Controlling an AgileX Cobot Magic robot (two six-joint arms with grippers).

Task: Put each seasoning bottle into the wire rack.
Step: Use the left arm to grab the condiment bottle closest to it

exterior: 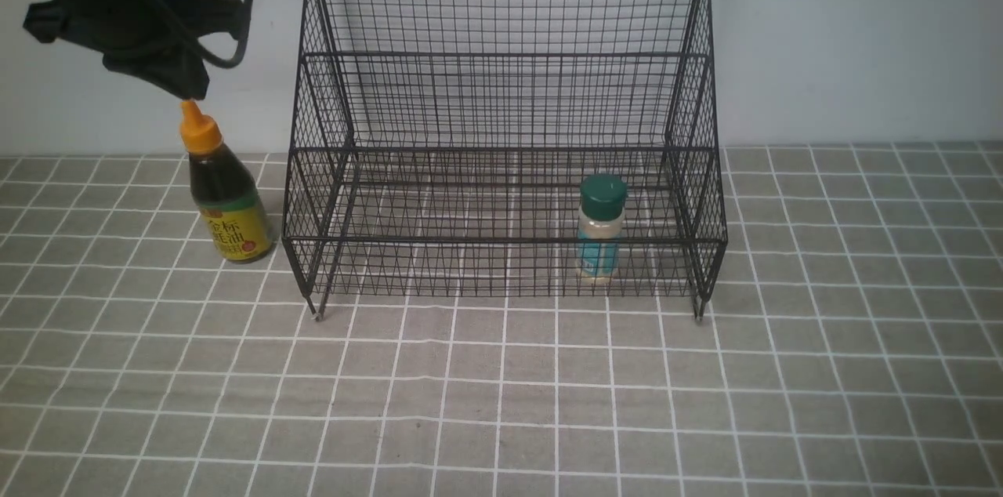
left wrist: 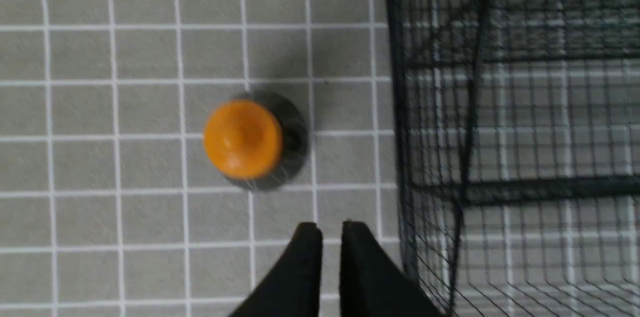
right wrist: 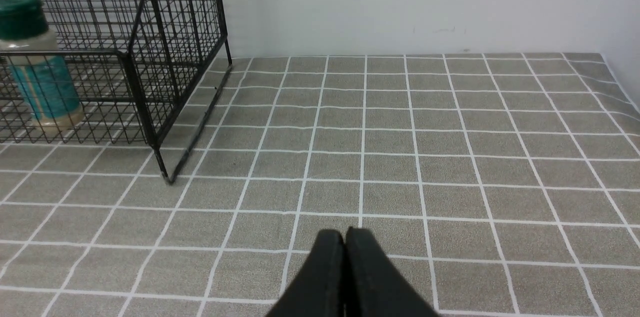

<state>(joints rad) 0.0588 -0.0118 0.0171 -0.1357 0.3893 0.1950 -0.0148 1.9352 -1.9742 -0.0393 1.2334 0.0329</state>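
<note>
1. The wire rack (exterior: pixel 505 144) stands at the far edge of the counter (exterior: pixel 501 403), about midway along it, with its tall back to the wall.
2. The small shaker (exterior: pixel 601 226), with a green cap and teal label, stands upright in the rack's lower tier, toward its right end. I see it through the mesh in the right wrist view as well (right wrist: pixel 37 64).
3. The dark-sauce bottle (exterior: pixel 227 207) is still outside the rack. It stands upright on the counter just beside the rack's left side, toward the far-left corner.
4. My left arm (exterior: pixel 117 19) hangs over that bottle, its tip right above the orange cap (left wrist: pixel 243 139).
5. The left fingers (left wrist: pixel 309 242) are nearly together with only a thin slit between them. They hold nothing and sit off to one side of the cap.
6. The right fingers (right wrist: pixel 330 252) are pressed together and empty, low over bare counter on the rack's right side, well apart from it.
</note>
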